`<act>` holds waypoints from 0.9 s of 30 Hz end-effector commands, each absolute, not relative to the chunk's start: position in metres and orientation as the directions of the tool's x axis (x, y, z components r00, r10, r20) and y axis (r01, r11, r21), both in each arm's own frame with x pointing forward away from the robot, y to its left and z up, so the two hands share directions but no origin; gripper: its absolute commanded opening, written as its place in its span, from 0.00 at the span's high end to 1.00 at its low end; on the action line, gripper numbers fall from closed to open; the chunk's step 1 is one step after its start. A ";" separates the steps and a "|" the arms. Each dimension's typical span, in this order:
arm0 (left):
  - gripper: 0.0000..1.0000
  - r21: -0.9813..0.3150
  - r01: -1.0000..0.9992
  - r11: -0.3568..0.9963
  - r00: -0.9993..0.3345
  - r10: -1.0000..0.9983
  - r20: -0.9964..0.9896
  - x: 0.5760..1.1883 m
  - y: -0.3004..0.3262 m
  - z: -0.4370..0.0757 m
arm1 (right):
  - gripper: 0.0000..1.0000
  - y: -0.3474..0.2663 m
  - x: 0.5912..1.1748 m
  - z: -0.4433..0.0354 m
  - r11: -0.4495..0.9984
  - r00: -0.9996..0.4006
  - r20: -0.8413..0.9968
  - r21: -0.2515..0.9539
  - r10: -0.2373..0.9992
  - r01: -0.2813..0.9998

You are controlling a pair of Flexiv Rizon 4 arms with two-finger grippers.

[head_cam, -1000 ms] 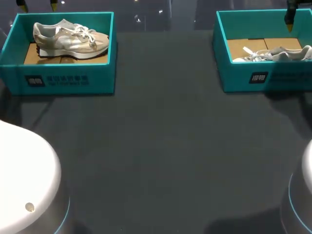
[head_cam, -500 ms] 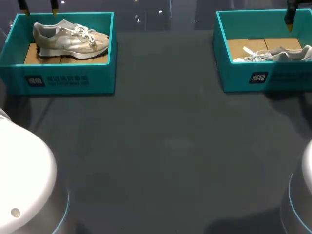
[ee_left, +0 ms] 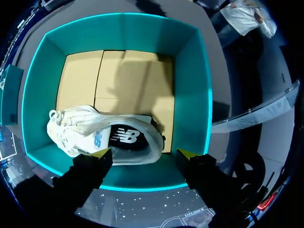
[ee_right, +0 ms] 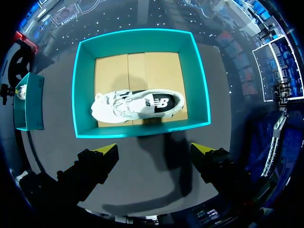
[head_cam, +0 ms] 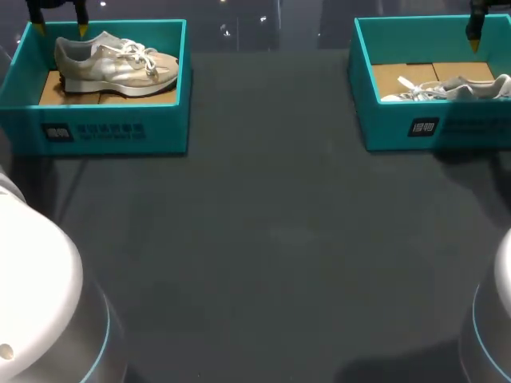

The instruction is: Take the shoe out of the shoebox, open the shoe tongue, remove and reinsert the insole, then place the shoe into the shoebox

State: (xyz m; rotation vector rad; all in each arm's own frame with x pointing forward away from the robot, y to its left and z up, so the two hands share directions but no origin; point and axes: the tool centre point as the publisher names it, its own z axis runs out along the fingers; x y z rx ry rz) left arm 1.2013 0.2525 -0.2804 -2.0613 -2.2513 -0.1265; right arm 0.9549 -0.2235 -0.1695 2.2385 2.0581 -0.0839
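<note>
My left gripper (ee_left: 142, 154) hangs over the far edge of the left shoebox (ee_left: 190, 95), its two yellow tips spread wide with nothing between them. Just ahead of the fingers sits the beige shoe (ee_left: 104, 135), standing on its sole on the box's cardboard floor, with its heel end closest to the gripper. From the head view the left gripper (head_cam: 58, 28) shows at the box's back rim, above the heel of the beige shoe (head_cam: 116, 64). I can't judge how high it sits above the shoe.

My right gripper (ee_right: 156, 149) is also spread open and empty, over bare table (ee_right: 156, 137) just beside the right shoebox (ee_right: 80, 95). The white shoe (ee_right: 137, 104) lies inside that box, laces loose. In the head view only one tip of the right gripper (head_cam: 474, 36) shows, above the right shoebox (head_cam: 399, 128) and the white shoe (head_cam: 455, 88). The two boxes stand well apart on the dark table (head_cam: 271, 239).
</note>
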 end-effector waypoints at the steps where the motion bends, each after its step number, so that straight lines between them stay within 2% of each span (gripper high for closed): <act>1: 0.13 -0.008 0.996 0.084 -0.082 0.989 0.120 1.209 0.257 -0.291 | 0.00 -0.223 0.955 -0.170 -0.083 0.086 -0.109 0.037 0.990 0.996; 5: 0.13 -0.014 0.997 0.071 -0.069 0.990 0.121 1.208 0.262 -0.297 | 0.00 -0.223 0.955 -0.170 -0.083 0.086 -0.109 0.037 0.990 0.996; 14: 0.20 -0.014 0.999 0.041 -0.040 0.994 0.106 1.202 0.271 -0.310 | 0.00 -0.223 0.955 -0.170 -0.083 0.086 -0.109 0.037 0.990 0.996; 21: 0.22 -0.008 0.999 0.040 -0.039 0.994 0.101 1.200 0.270 -0.323 | 0.00 -0.223 0.955 -0.170 -0.083 0.086 -0.109 0.037 0.990 0.996; 23: 0.19 -0.009 0.999 0.038 -0.037 0.994 0.098 1.200 0.270 -0.327 | 0.00 -0.223 0.955 -0.170 -0.083 0.086 -0.109 0.037 0.990 0.996; 27: 0.20 -0.013 0.999 0.036 -0.034 0.995 0.095 1.200 0.269 -0.332 | 0.00 -0.223 0.955 -0.170 -0.083 0.086 -0.109 0.037 0.990 0.996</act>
